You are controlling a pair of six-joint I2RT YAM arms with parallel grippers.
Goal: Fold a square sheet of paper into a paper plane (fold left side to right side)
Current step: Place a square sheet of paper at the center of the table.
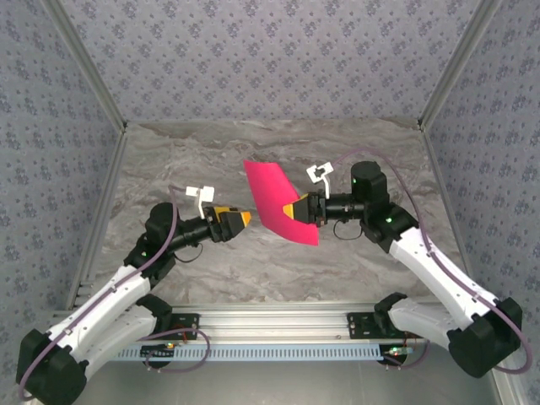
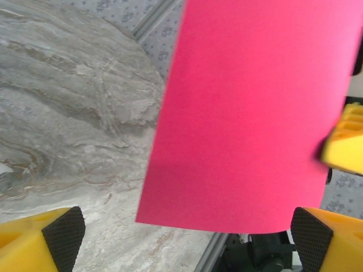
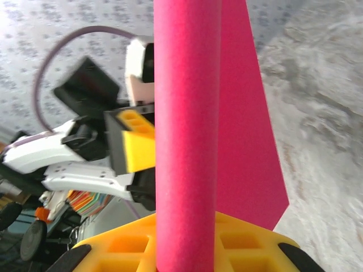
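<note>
I see the square sheet of paper (image 1: 274, 198) held up above the grey marbled worktop (image 1: 337, 270), standing tilted near the middle. The right jaws, reaching in from the right arm (image 1: 426, 257), pinch its lower right edge. The left jaws, on the left arm (image 1: 126, 278), point at the sheet from just beside it, not touching.

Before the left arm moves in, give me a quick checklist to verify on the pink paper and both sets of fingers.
1. Right fingers clamped on the square sheet of paper: ok.
2. Left fingers open: ok.
3. Left fingers apart from the sheet: ok, gap in the top view.
4. Sheet lying flat on the table: not ok, held up in the air.
5. Left-to-right crease made: cannot tell.
</note>
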